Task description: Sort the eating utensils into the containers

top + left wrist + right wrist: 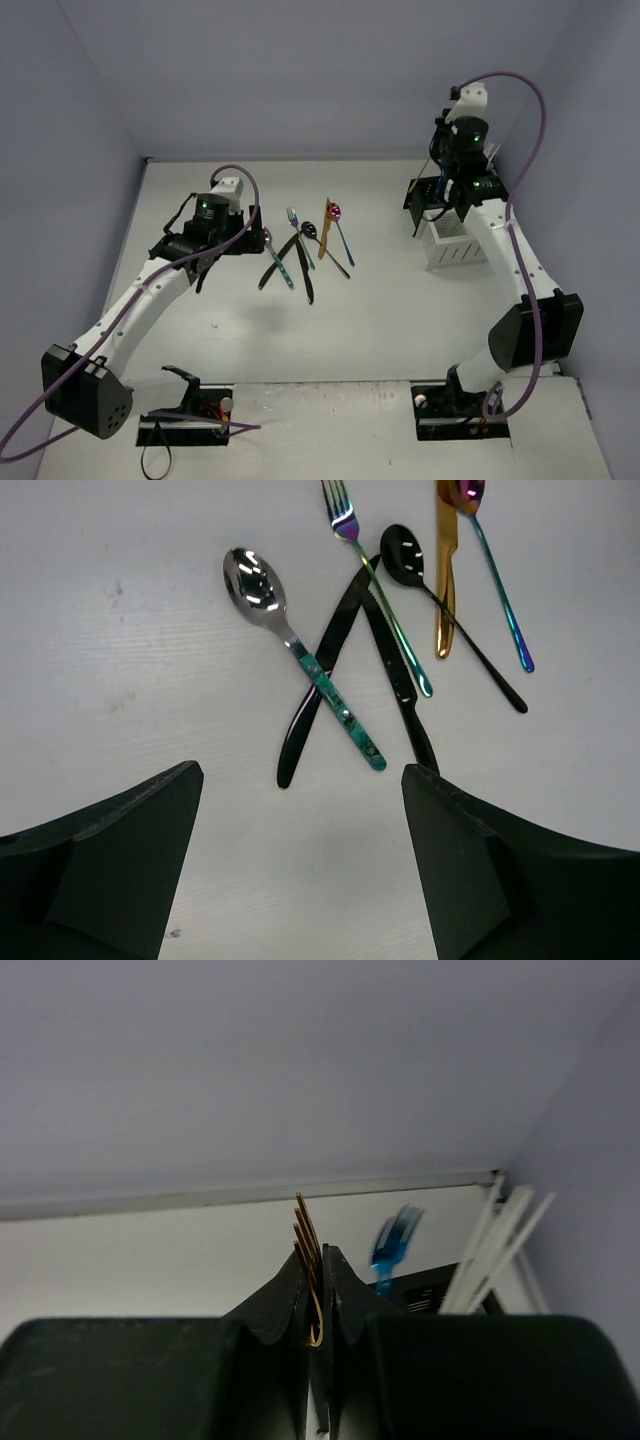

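Several eating utensils lie in a loose pile mid-table: a silver spoon with a teal handle (300, 655), two crossed black knives (320, 680), a rainbow fork (385, 610), a black spoon (450, 610), a gold knife (445, 570) and a magenta spoon (495, 580). My left gripper (302, 768) (232, 245) hovers open just short of the pile, nothing between its fingers. My right gripper (318, 1252) (442, 130) is shut on a gold fork (303, 1222), tines up, above the containers: a black caddy (422, 195) and a white caddy (455, 248).
A blurred blue fork (395, 1240) stands in the black caddy. White slats (495, 1250) show to its right. Walls enclose the table at the back and on both sides, and the caddies sit near the right wall.
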Tool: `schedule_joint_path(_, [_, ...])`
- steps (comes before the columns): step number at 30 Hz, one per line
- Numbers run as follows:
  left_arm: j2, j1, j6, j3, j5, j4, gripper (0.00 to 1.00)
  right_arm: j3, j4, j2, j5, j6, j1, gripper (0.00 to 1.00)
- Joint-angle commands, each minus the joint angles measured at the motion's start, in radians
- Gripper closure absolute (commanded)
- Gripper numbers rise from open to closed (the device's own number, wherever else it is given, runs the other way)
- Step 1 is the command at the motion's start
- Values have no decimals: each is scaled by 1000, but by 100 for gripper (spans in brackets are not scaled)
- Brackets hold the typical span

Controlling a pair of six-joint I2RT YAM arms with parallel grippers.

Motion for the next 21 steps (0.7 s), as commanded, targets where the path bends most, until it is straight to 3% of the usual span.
schedule_joint_path(1, [-47,5,-69,-56,-1,-14,22,99,96,60,29,-36,-90,100])
schedule_joint_path(7, [-79,5,-88,-97,13,-7,22,141,120,162,9,-23,-161,100])
schedule_joint_path(16, [-64,5,-93,-87,31,-10,22,115,137,290,-22,-8,-172,100])
schedule_joint_path(21, [-64,5,-117,-85,33,-8,22,109,135,319,-23,-24,-172,87])
